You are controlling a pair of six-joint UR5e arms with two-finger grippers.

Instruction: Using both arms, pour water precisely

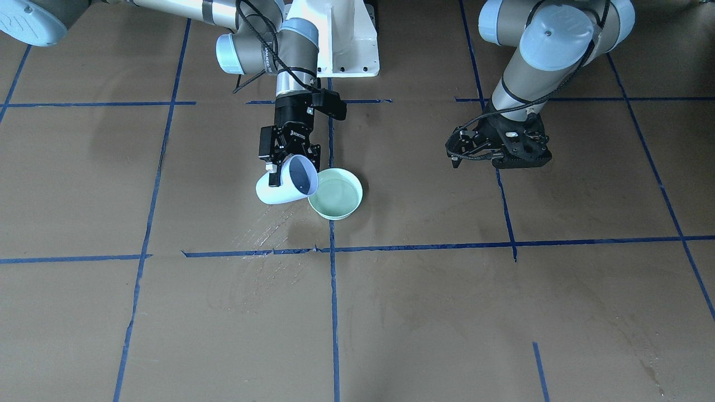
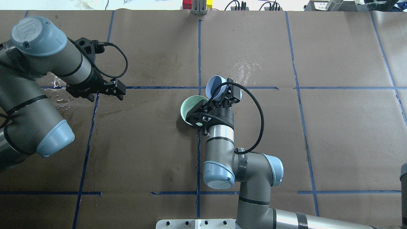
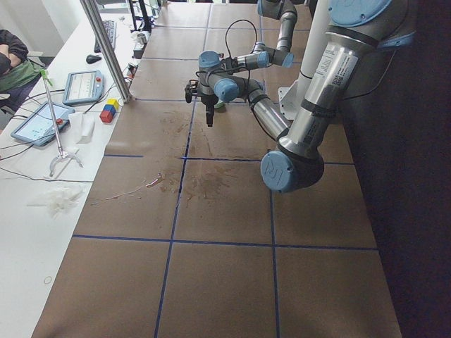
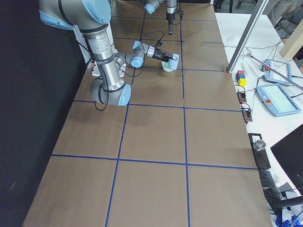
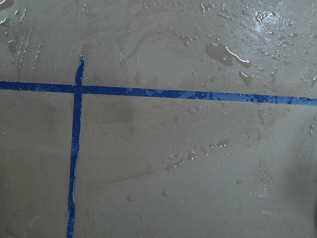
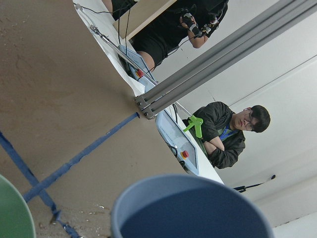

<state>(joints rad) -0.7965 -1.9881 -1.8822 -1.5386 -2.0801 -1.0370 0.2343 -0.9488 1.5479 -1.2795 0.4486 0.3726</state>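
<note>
1. Water droplets (image 5: 225,49) wet the table (image 5: 173,198) beneath the left gripper (image 2: 93,90); whether it is released or clenched, I cannot tell.
2. Green bowl (image 2: 185,109) probably holds more.
3. Right gripper (image 1: 282,170) clenches the tilted cup (image 1: 273,192) around its body: light, stiff, likely slippery.

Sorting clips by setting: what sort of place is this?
Probably a robotics lab: left arm and right arm over a table gridded with blue tape, teach pendants on a side bench.

Silver-grey arms (image 2: 219,140), light-blue joint caps (image 2: 217,177)
</note>
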